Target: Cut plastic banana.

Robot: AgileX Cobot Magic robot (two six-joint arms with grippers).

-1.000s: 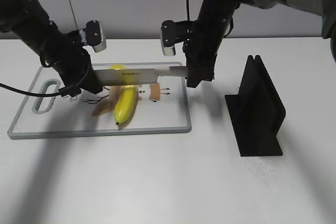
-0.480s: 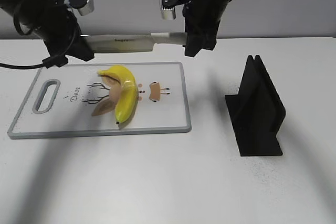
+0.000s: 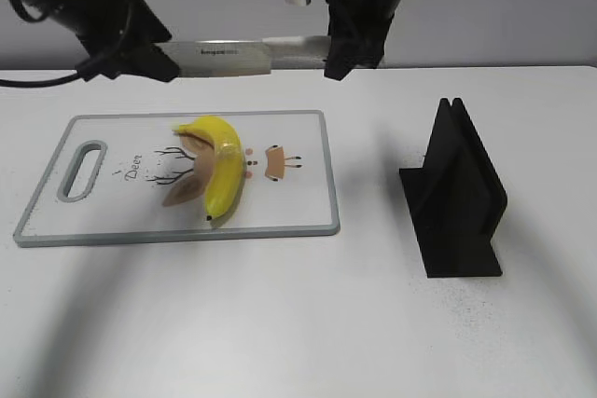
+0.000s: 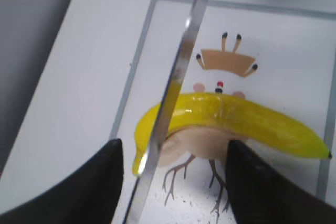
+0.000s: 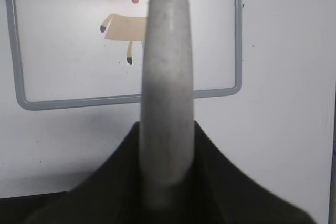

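A yellow plastic banana [image 3: 224, 170] lies whole on a white cutting board [image 3: 298, 204] with a deer drawing. A knife [image 3: 224, 55] hangs level in the air above the board's far edge. My right gripper [image 3: 340, 58] is shut on the knife's grey handle [image 5: 167, 77]. My left gripper [image 3: 157, 62] is at the blade's tip end. In the left wrist view its fingers [image 4: 170, 153] stand wide apart, and the blade [image 4: 181, 72] runs between them without touching, above the banana [image 4: 252, 121].
A black knife stand [image 3: 457, 198] stands on the white table to the right of the board. The board's handle slot [image 3: 82, 170] is at its left end. The board's corner [image 5: 231, 90] shows under the right wrist.
Both arms have risen with the knife, from banana height on the board to well above the board's far edge. The banana has not moved.
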